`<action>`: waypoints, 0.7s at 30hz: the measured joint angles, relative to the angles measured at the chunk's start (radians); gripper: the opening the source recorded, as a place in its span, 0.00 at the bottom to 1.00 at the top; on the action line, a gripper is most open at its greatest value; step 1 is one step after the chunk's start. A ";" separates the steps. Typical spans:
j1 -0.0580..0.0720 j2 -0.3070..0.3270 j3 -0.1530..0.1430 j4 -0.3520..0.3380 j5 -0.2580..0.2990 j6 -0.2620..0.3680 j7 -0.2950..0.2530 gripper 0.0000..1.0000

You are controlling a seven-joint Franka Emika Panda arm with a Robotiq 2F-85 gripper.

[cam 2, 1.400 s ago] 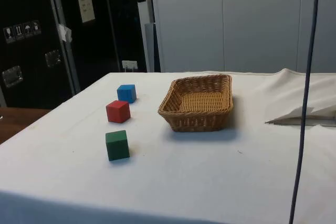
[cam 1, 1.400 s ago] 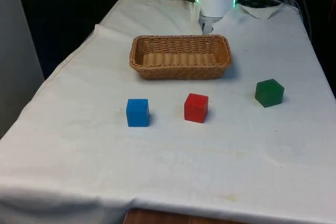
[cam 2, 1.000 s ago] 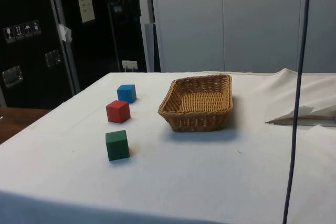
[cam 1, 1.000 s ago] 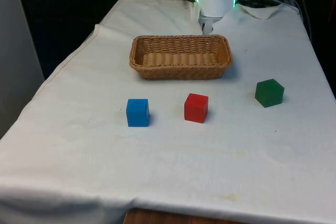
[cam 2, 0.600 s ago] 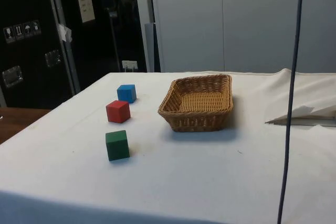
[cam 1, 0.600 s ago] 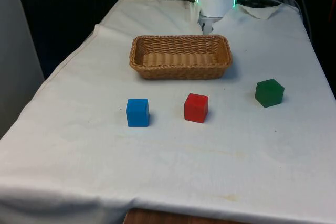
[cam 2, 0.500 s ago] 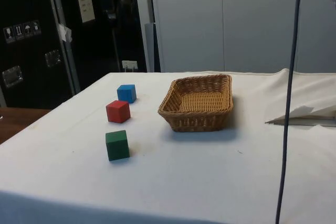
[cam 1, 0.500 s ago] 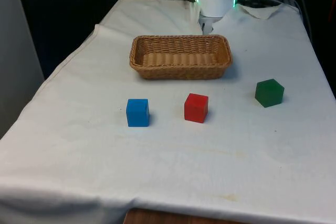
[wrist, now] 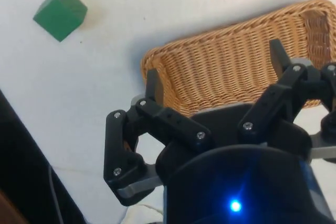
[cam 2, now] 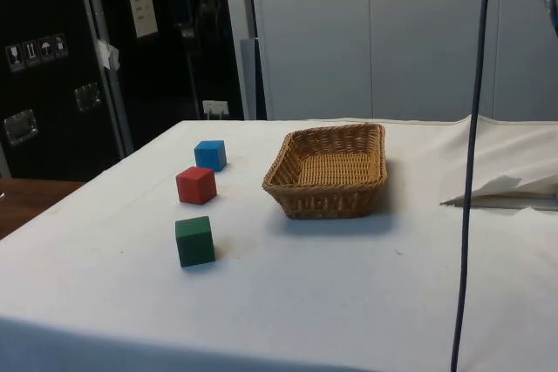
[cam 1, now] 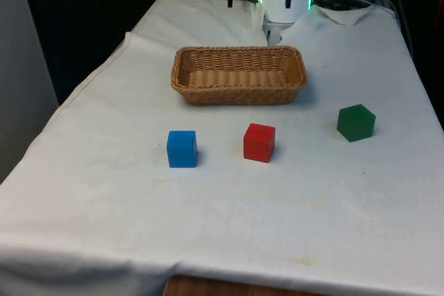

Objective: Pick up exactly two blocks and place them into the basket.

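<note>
Three blocks sit mid-table, unmoved: one blue block (cam 1: 182,148), one red block (cam 1: 259,142), one green block (cam 1: 356,122). Beyond them stands one empty basket (cam 1: 238,86). The gripper (wrist: 212,80), fingers spread and holding nothing, has newly appeared above the far edge.

The basket (cam 1: 238,74) stood open-topped with nothing inside it, so a hand could have come down into it freely from above; its woven walls were the one raised barrier on the counter (cam 1: 229,227). On the basket's near side in the front view, the blue block (cam 1: 182,148), red block (cam 1: 259,142) and green block (cam 1: 356,122) sat in a loose row, each well apart from the next and from the basket, leaving open cloth around every one. In the wrist view the hand (wrist: 212,74) hung above the basket with its fingers (wrist: 154,85) spread wide and nothing between them. A dark cable (cam 2: 469,172) hung down past the basket in the side view.
</note>
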State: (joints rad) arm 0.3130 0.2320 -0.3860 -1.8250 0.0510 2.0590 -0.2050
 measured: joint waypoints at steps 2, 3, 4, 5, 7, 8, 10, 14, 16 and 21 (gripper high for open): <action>-0.002 0.000 -0.008 -0.003 0.000 0.004 -0.013 1.00; -0.002 0.001 -0.012 -0.004 0.000 0.009 -0.021 1.00; -0.003 0.003 -0.017 -0.007 0.001 0.017 -0.029 1.00; -0.005 0.009 -0.025 -0.011 0.005 0.036 -0.045 1.00; -0.008 0.020 -0.033 -0.010 0.011 0.056 -0.060 1.00; -0.009 0.027 -0.037 -0.009 0.015 0.065 -0.068 1.00; -0.011 0.041 -0.046 -0.004 0.025 0.080 -0.085 1.00; -0.015 0.066 -0.059 0.012 0.042 0.094 -0.109 1.00; -0.019 0.097 -0.073 0.035 0.064 0.104 -0.135 1.00; -0.024 0.143 -0.092 0.072 0.102 0.113 -0.175 1.00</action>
State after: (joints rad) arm 0.2890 0.3750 -0.4780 -1.7530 0.1530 2.1720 -0.3800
